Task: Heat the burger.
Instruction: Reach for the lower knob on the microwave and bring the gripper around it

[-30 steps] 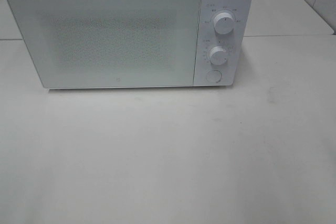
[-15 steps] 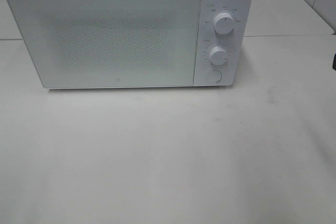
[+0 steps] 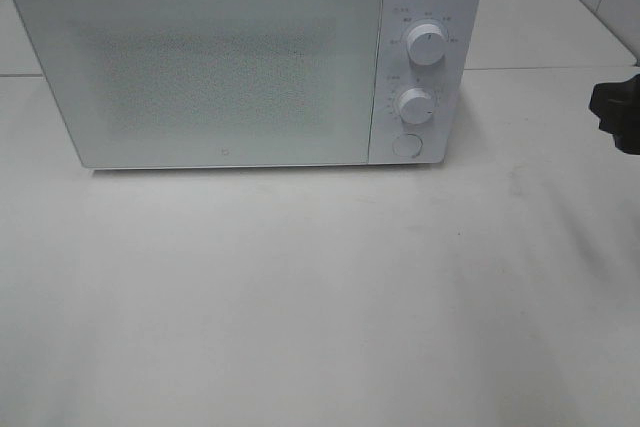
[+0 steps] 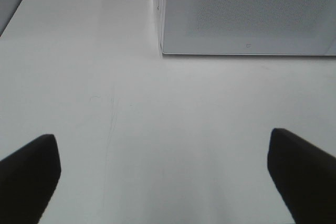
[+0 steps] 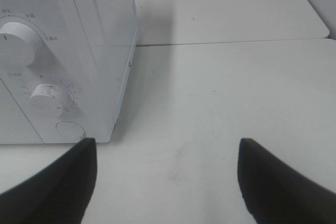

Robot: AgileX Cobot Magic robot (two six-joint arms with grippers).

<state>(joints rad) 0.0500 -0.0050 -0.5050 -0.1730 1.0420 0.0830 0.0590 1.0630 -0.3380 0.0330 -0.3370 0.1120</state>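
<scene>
**A:** Grippers first, pls.

**B:** My left gripper [image 4: 161, 148]: fingers wide apart, nothing btwn them, over bare table [image 4: 157, 103]. My right gripper [image 5: 167, 153]: same, fingers spread and empty. It hangs just off the front right corner of the microwave [image 5: 100, 51], not touching.

**A:** And the high cam?

**B:** I see a dark bit of the right arm [image 3: 620, 115] at the right edge, about level w/ the lower knob [image 3: 415, 105]. Past the open tabletop the microwave stands at the back. Its door [image 3: 210, 67] is closed and frosted, so I can't see thru it. The upper knob [image 3: 427, 45] sits above the lower one, w/ a round button [image 3: 406, 145] under both.

**A:** And the burger?

**B:** Can't tell where it is; none of my cams shows it.
</scene>
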